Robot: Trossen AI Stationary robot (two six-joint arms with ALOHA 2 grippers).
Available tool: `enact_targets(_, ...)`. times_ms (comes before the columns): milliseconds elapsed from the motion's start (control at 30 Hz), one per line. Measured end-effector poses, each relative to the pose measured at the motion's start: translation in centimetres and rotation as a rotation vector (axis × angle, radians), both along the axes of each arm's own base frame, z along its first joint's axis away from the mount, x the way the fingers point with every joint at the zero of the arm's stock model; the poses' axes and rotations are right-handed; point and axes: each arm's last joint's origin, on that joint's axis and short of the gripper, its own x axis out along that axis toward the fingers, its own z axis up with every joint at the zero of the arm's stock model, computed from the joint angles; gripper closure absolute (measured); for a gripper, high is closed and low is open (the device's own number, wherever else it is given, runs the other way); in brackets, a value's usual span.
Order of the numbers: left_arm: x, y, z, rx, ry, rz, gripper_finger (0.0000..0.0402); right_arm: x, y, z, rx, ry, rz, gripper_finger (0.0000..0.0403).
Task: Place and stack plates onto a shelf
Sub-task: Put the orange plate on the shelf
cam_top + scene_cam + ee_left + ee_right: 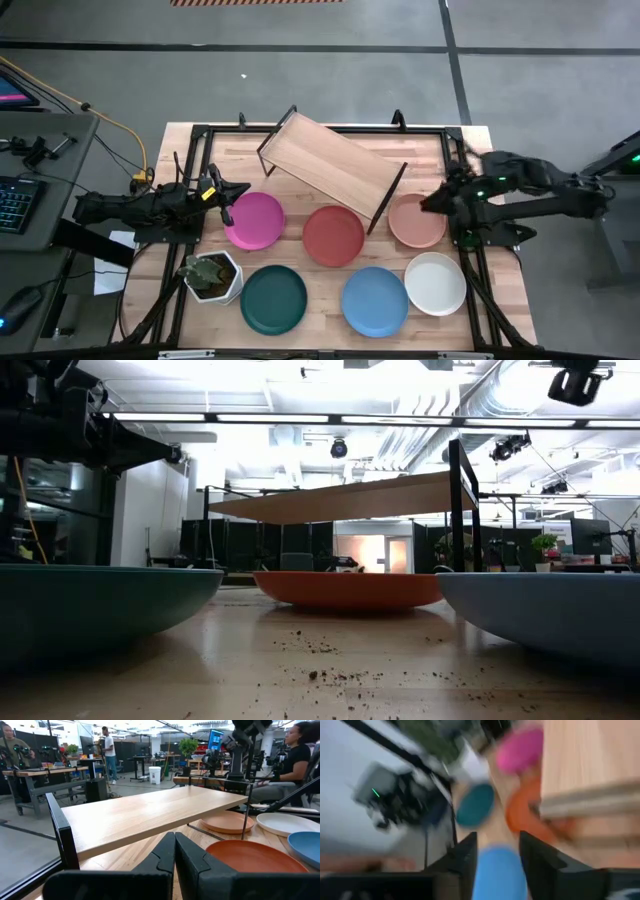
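High above the peach plate (417,220), on the table's right side: right gripper (496,842), jaws parted and holding nothing. Judged step: taking the first plate, with none yet on the shelf (330,165).

Lower toward the rim rather than the plate's middle. Slide one finger just under the low lip and keep the other above it, then close firmly. Expect a shallow matte plate to skid on the wood if nudged sideways, so come in square to the edge and avoid pushing it toward the shelf's black leg, which stands just beside it on the inner side.

Lift level. Clear the board's edge before carrying inward. Mind the slant: shelf lying askew across the back of the table, one end toward the back left, the other reaching down between the peach plate and the red plate (333,235). Set down flat toward one end of the board, leaving room for other piles alongside.

Across the table, by the magenta plate (255,220): left gripper (174,840), jaws pressed together and empty, pointing along the shelf. Hold it clear of the carry, or reopen before reaching for magenta.

Nearer the front edge: dark green plate (273,299), blue plate (375,301) and white plate (435,283), all well apart from the board, with a white plant pot (212,275) just beside the green one.
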Motion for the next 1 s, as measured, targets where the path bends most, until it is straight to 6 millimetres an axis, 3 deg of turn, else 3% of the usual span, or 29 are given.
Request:
enact_targets(200, 0.0, 0.0, 0.0, 0.0, 0.0, 0.0, 0.0401, 3.8, 0.9, -3.5, 0.091, 0.428, 0.042, 0.0203)
enact_targets(467, 0.0, 0.0, 0.0, 0.0, 0.0, 0.0, 0.0401, 7.1, 3.1, -9.0, 0.126, 0.832, 0.017, 0.019)
enact_targets(633, 0.0, 0.0, 0.0, 0.0, 0.0, 0.0, 0.0401, 8.0, 4.6, -11.2, 0.044, 0.92, 0.031, 0.019)
enact_targets(800, 0.0, 0.0, 0.0, 0.0, 0.0, 0.0, 0.0401, 8.2, 6.3, -13.1, -0.084, 0.848, 0.06, 0.019)
enact_targets(1000, 0.0, 0.0, 0.0, 0.0, -0.001, 0.0, 0.0401, 7.7, 5.8, -15.3, -0.179, 0.897, -0.068, 0.019)
